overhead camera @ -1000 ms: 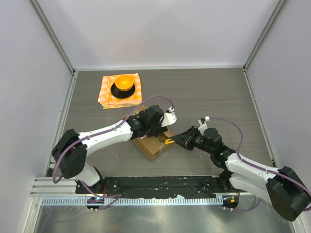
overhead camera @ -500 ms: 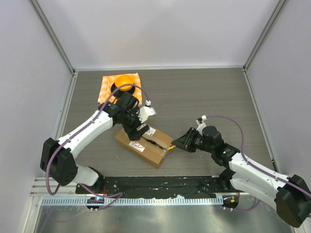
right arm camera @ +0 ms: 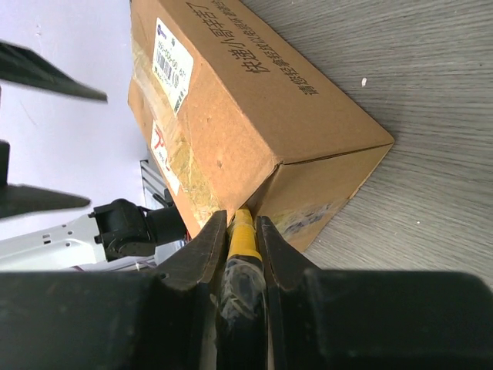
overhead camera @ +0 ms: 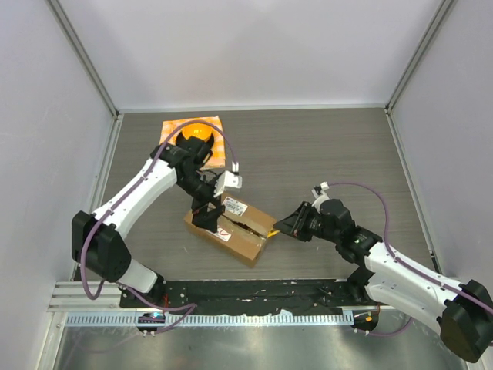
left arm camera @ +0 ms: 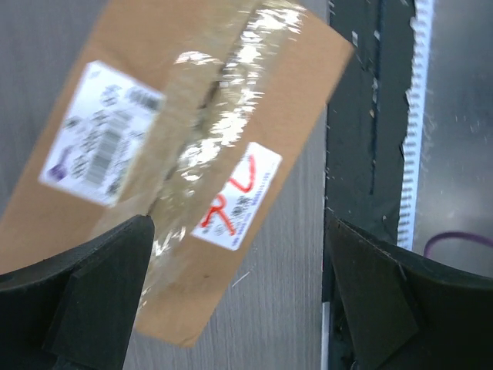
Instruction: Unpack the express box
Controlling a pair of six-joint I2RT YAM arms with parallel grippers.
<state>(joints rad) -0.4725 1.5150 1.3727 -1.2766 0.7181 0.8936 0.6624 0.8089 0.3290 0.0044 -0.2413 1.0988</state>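
The express box [overhead camera: 239, 235], brown cardboard with a white printed label, lies on the table's near middle. In the left wrist view it [left arm camera: 293, 92] shows the label [left arm camera: 100, 146], a white sticker with red marks [left arm camera: 235, 196] and shiny clear tape along the seam. My left gripper [overhead camera: 206, 216] hovers open over the box's left end, and in its own view [left arm camera: 239, 308] the jaws stand wide apart. My right gripper [overhead camera: 277, 228] is shut on a yellow-handled tool [right arm camera: 243, 231]. The tool's tip touches the box [right arm camera: 254, 116] at the top edge of its right end.
An orange checkered cloth [overhead camera: 171, 131] with a black-rimmed orange bowl [overhead camera: 194, 132] lies at the back left, partly behind the left arm. A black rail [overhead camera: 254, 293] runs along the near edge and also shows in the left wrist view [left arm camera: 370, 116]. Grey walls enclose the table.
My left arm has turned above the box and now sits over its left end, uncovering the box top. The right gripper with the tool has hardly moved.
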